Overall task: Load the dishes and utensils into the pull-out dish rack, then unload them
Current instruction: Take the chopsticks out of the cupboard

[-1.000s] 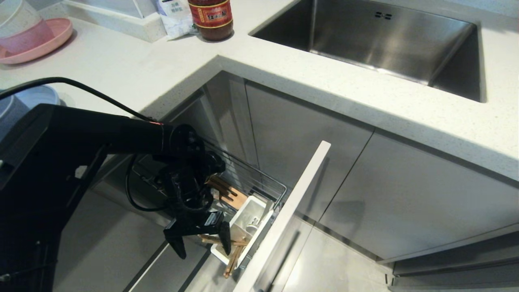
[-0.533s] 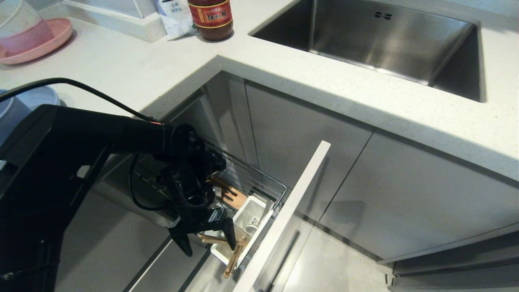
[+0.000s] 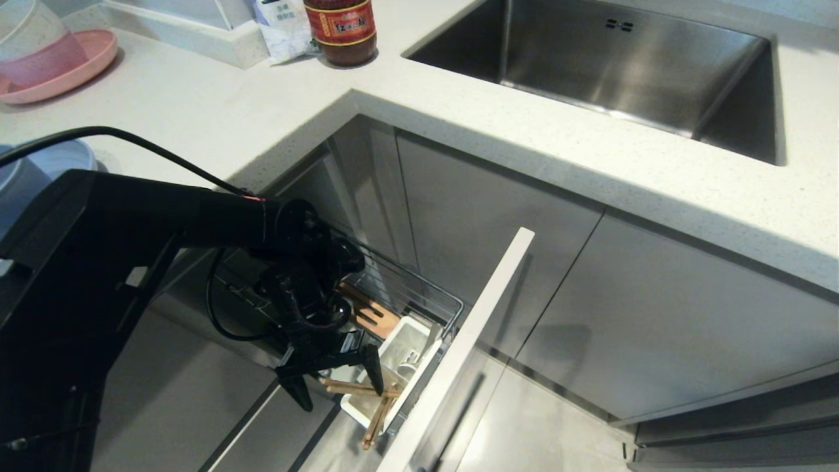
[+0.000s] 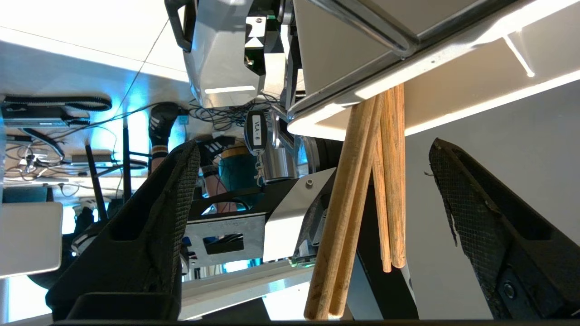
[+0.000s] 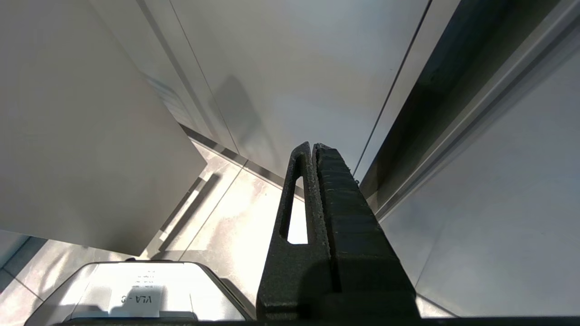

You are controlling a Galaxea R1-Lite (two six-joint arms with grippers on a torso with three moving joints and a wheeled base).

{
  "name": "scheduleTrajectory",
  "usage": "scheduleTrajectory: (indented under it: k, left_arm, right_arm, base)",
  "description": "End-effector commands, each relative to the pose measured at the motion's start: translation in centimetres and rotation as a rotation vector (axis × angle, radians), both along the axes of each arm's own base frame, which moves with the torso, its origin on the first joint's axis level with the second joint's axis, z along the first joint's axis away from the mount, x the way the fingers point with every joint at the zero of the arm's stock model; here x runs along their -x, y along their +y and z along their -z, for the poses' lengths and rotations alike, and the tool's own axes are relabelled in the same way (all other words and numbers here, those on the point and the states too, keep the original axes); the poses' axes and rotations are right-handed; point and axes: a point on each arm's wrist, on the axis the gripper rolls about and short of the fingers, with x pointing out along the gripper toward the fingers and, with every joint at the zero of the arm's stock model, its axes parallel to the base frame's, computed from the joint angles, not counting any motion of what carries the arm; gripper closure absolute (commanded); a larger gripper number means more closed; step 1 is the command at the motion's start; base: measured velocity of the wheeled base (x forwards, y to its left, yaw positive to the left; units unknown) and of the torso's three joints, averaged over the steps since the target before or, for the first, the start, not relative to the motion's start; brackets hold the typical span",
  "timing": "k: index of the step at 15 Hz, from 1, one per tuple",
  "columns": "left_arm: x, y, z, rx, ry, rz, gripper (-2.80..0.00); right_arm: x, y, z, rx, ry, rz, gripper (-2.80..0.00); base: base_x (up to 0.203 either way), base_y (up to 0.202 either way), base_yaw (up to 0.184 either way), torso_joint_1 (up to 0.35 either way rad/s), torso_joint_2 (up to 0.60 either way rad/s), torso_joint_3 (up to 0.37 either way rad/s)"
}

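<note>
Two pairs of wooden chopsticks [image 4: 358,203], four sticks as I count them in the left wrist view, poke out past the edge of the white utensil box [image 3: 400,367] at the front of the pull-out dish rack [image 3: 419,292]. My left pincer [image 3: 334,383] hangs low beside that box, spread as wide as it goes, one finger [image 4: 154,235] on either side of the sticks and neither one touching them, so I have hold of nothing. In the head view the sticks cross each other, one pair lying nearly level between the fingertips and the other slanting down toward the floor. One slotted wooden strip [image 3: 370,314] sits behind the box inside the chrome wire. The rack is pulled out, with its narrow pale front panel [image 3: 472,334] standing clear of the grey cabinets. My right pincer [image 5: 315,149] is parked down by the cabinet fronts, its two fingers pressed flat together, empty. Up on the desk [image 3: 229,118] I count one pink plate [image 3: 65,72] with a pale bowl [image 3: 29,39] sitting on it, one dark-brown jar [image 3: 341,26], one white bag [image 3: 282,26], and a single steel sink [image 3: 603,59]. A sliver of light-blue dish [image 3: 49,160] shows at the left edge, behind my arm.
</note>
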Motion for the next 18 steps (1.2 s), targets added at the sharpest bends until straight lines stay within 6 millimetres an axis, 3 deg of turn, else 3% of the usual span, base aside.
scheduleTrajectory:
  k: [1,12,13,18]
  left_arm:
    - [0.13,-0.02,-0.02,0.010,0.014,-0.003,-2.80]
    - [0.06,-0.22,0.11,0.053,0.028,-0.003,-2.80]
    - [0.02,-0.30,0.32,0.049,0.035,-0.003,0.00]
    - [0.16,-0.54,0.32,0.050,0.039,0.005,0.00]
  right_arm:
    - [0.01,0.00,0.05,0.000,-0.002,0.000,0.00]
    - [0.01,0.00,0.05,0.000,-0.001,-0.001,0.00]
    - [0.02,0.00,0.05,0.000,-0.003,0.000,0.00]
    - [0.01,0.00,0.05,0.000,-0.002,0.000,0.00]
  base:
    - [0.000,0.000,0.000,0.000,0.00,0.000]
    - [0.000,0.000,0.000,0.000,0.00,0.000]
    - [0.000,0.000,0.000,0.000,0.00,0.000]
    - [0.000,0.000,0.000,0.000,0.00,0.000]
